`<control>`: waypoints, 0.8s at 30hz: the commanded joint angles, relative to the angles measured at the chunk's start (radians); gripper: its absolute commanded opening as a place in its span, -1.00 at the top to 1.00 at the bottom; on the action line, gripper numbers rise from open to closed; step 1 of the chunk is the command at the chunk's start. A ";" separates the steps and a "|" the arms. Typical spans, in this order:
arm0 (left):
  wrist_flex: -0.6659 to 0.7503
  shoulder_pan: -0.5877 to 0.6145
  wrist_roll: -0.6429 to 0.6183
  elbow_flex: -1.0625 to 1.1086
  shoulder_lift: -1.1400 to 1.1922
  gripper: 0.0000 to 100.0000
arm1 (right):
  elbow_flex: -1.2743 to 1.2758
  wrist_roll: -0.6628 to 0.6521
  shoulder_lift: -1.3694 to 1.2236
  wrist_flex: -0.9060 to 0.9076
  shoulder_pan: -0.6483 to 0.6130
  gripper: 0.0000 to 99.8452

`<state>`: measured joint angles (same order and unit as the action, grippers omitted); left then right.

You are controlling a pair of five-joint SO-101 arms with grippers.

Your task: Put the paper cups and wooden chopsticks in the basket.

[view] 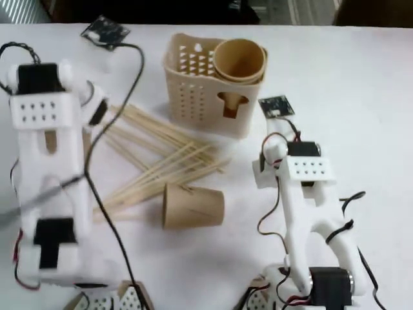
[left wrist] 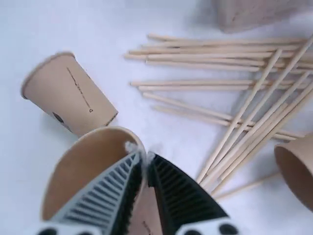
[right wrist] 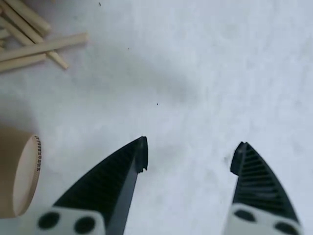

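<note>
My left gripper (left wrist: 145, 159) is shut on the rim of a paper cup (left wrist: 80, 169), one finger inside it and one outside. A second paper cup (left wrist: 68, 93) lies on its side just beyond it. Several wooden chopsticks (left wrist: 230, 83) lie scattered between there and the basket (left wrist: 254, 12). In the high view the beige basket (view: 187, 87) holds a stack of cups, the chopsticks (view: 155, 161) spread in front of it, and another cup (view: 193, 206) lies on its side. My right gripper (right wrist: 190, 152) hangs open over bare table, with that cup's base (right wrist: 22, 176) beside it.
Two small black boards (view: 105, 31) (view: 276, 106) lie on the white table (view: 361, 84), one near the far edge and one right of the basket. A black cable (view: 139, 64) runs from the left arm across the chopsticks.
</note>
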<state>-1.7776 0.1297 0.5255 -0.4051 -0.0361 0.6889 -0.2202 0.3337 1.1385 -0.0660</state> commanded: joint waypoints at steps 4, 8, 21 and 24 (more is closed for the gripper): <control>0.112 -0.159 -0.135 -0.017 -0.285 0.96 | -0.006 0.009 0.033 -0.010 0.012 0.43; 0.265 -0.268 -0.235 -0.011 -0.338 0.96 | -0.005 0.011 0.033 -0.010 0.012 0.43; 0.832 -0.512 -0.382 -0.009 -0.156 0.96 | 0.054 0.011 0.042 -0.087 0.012 0.43; 0.918 -0.547 -0.379 -0.009 -0.090 0.96 | 0.054 0.011 0.042 -0.088 0.012 0.43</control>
<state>-0.9551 -0.3798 0.1573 -0.4051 -0.1557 0.7488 -0.2171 0.3353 1.0618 -0.0660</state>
